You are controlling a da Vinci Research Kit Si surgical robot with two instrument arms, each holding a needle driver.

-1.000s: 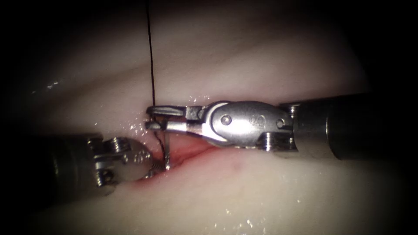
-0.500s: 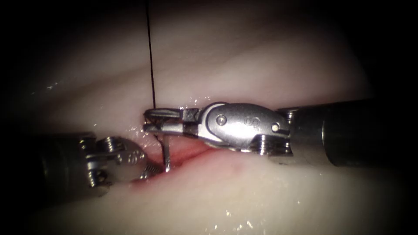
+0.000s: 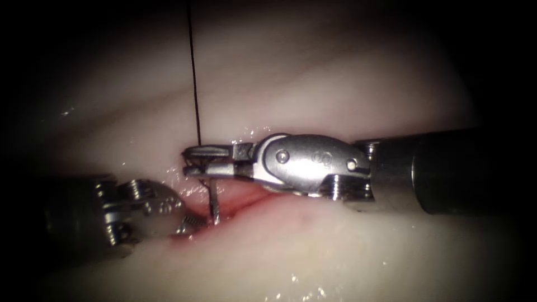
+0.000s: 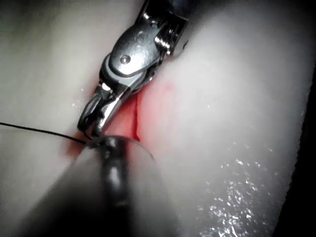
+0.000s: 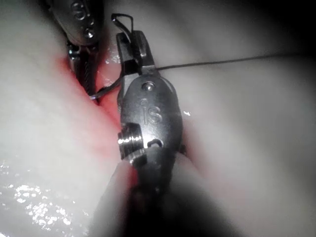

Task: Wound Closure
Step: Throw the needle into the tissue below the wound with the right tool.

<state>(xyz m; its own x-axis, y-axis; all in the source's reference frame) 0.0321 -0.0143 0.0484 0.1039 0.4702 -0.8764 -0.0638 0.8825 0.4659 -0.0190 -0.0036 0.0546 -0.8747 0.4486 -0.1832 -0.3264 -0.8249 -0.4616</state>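
— Where do the two tools sit?
— The right hand (image 3: 193, 161) reaches in from the right, above the cut (image 3: 240, 202); the left hand (image 3: 190, 225) lies at the cut's left end.
— And the needle (image 3: 214, 204)?
— Below the right hand, standing in the tissue (image 3: 347, 72) at the cut.
— The thread (image 3: 193, 78)?
— It runs straight up from the right hand.

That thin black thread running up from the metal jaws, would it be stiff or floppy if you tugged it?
Probably floppy: the thread is hair-thin and looks straight only because it seems taut above the right tool. Likely very light. It may be slippery, since the tissue around it glistens wet.
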